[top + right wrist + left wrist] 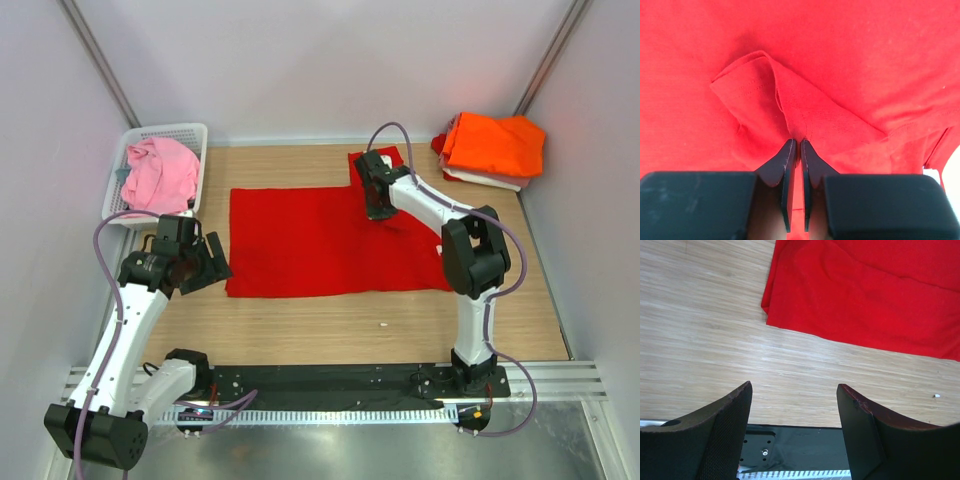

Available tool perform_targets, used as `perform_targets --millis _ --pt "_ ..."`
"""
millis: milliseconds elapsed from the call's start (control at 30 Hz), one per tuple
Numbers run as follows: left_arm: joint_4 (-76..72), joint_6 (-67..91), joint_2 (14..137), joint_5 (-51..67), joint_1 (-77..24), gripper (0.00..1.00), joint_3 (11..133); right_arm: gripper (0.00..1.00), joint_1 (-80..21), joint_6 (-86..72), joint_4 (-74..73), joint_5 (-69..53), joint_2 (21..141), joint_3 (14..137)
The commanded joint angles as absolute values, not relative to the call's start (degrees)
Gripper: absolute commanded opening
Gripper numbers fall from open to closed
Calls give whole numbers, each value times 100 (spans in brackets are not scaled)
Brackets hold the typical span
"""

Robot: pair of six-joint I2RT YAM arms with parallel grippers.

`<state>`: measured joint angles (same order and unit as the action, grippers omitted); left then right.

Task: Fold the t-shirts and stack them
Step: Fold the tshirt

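The red t-shirt (320, 240) lies spread flat on the wooden table, one sleeve (378, 160) sticking out at its far edge. My right gripper (378, 207) sits over the shirt's far right part and is shut on a pinched fold of red cloth (790, 112), its jaws closed together. My left gripper (205, 268) hovers open and empty just left of the shirt's near left corner (771, 315). A folded orange t-shirt (495, 145) lies on a stack at the far right. A crumpled pink t-shirt (160, 172) fills the basket.
A white plastic basket (192, 133) stands at the far left corner. White cloth (485, 181) shows under the orange shirt. A small white speck (382, 324) lies on the bare wood near the front. The black base rail (330, 385) runs along the near edge.
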<state>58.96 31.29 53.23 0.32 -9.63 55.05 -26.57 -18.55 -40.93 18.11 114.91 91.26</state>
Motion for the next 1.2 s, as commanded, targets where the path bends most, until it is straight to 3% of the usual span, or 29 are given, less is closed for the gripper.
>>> perform_targets --millis 0,233,533,900,967,1000,1067,1100,1167 --pt "5766 3146 5300 70 -932 70 5537 16 -2646 -1608 -4228 1776 11636 9387" --pt "5774 3164 5326 44 -932 69 5546 21 -2637 -1556 -4175 1634 11786 9440" --pt "5774 3164 5352 44 -932 69 5537 2 -2339 -1494 -4157 1934 11839 9606" --pt "5757 3146 5440 105 -932 69 5528 1 -1714 -915 -3780 2258 12453 10290" --pt "5757 3138 5458 123 -932 69 5528 9 -1653 -765 -3823 2704 12848 10545" --pt "5757 3146 5467 132 -932 69 5528 27 -1626 -721 -3875 2777 12963 10851" --pt "5757 3146 5458 149 -940 69 5520 46 -1608 -607 -4007 2839 13200 11126" --pt "5757 3146 5458 149 -932 69 5511 61 -1600 -598 -4017 2839 13227 11344" --pt "5757 3155 5458 141 -932 69 5511 75 -1565 -650 -3903 2787 13132 11478"
